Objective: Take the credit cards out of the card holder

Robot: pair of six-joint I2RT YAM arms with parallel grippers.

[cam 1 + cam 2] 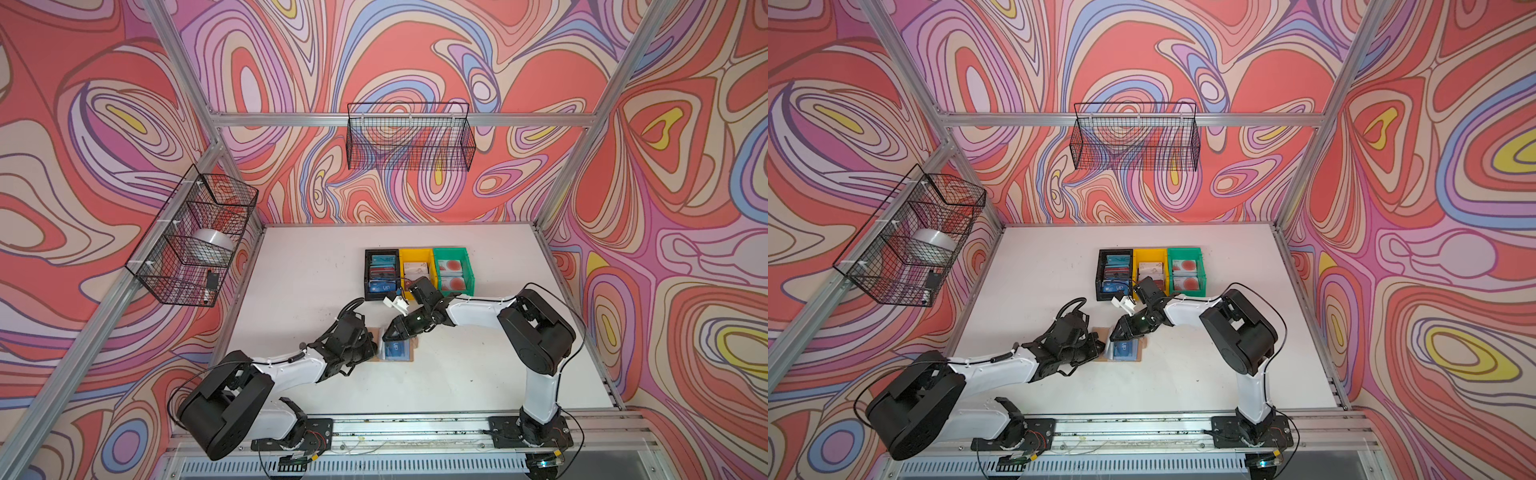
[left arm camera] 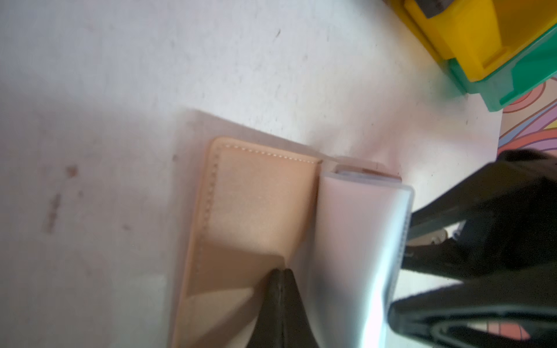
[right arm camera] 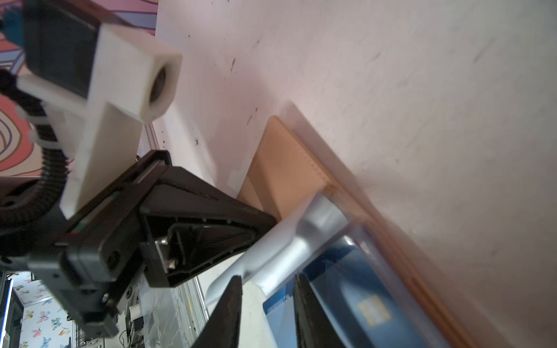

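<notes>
Your left gripper [image 2: 281, 272], clenched on nothing, presses the open card holder [image 2: 259, 205] onto the table [image 2: 120, 90]. Your right gripper [image 3: 268, 281] straddles the curled clear sleeve [image 2: 346, 229] holding the blue VIP card [image 3: 340, 286]; I cannot tell whether it pinches. The card is likely light, stiff and slick, so grip its edge, not the floppy sleeve.

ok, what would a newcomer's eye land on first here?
The loud swirl-patterned red, pink and purple walls surround everything. At centre, a tan leather-like card holder lies open, a blue VIP card in its clear sleeve, with the shut left gripper and right gripper both at it. Behind sit black, yellow and green plastic bins of cards.
</notes>
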